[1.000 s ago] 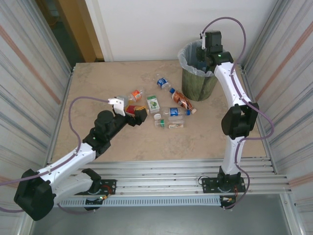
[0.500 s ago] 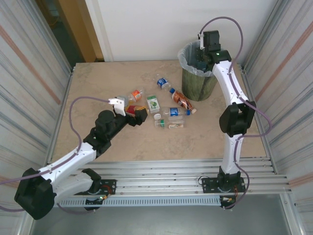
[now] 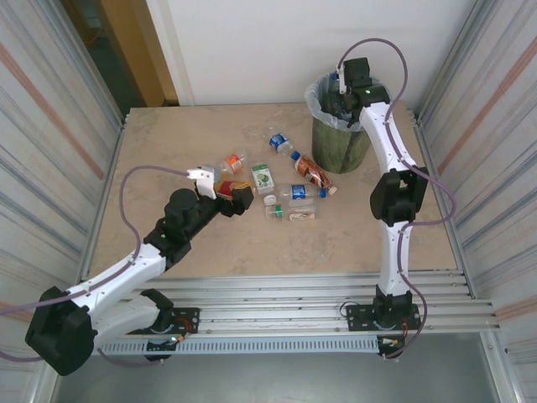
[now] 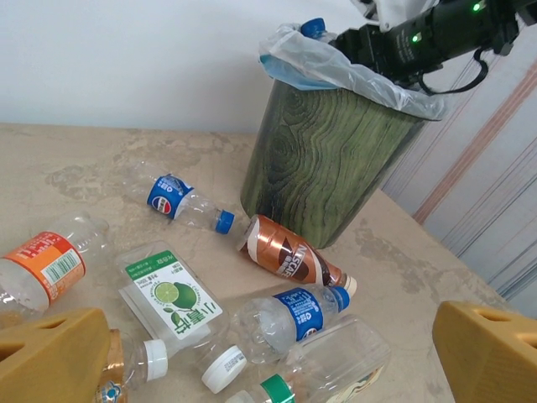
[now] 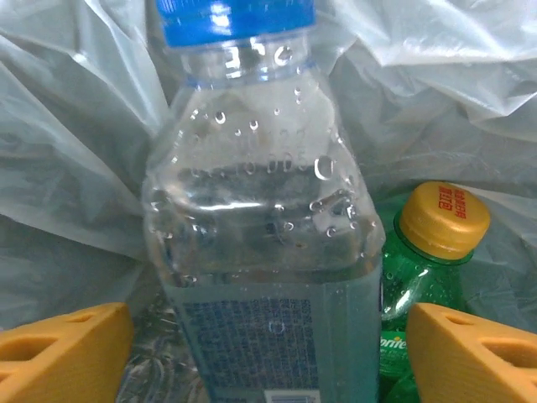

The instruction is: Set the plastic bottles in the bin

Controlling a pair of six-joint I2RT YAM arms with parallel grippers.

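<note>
The blue-capped clear bottle (image 5: 260,227) is sitting in the mouth of the bin (image 3: 340,147). From the left wrist view you can see its cap poking up just above the rim. It's smack between the two yellow fingers (image 5: 63,353) of the right gripper (image 5: 268,357), but they're spread wide with a gap showing on each side of the bottle, so the jaws are open and not gripping anything. Just beside it, lower down inside the bin, there's a green bottle (image 5: 424,285) with an orange-yellow cap, lying against the crinkly clear liner bag (image 5: 84,126). Outside on the table (image 3: 168,143), the rest of the plastic bottles are scattered on the side of the bin facing the left arm. A brown bottle (image 4: 289,256) lies right at the bin's foot, and a blue-labelled clear bottle (image 4: 180,201) is close to the base too. A bit further out are a bottle with a blue label and blue cap (image 4: 289,315) and a clear one with a green cap. Then there's a flattened one with a green lime label (image 4: 172,294) and a white cap, and an orange-labelled one (image 4: 46,264) is furthest from the bin. The left gripper (image 4: 270,336) hangs high over that far end of the pile, well apart from the bin, with its fingers as wide as they go and holding nothing.
</note>
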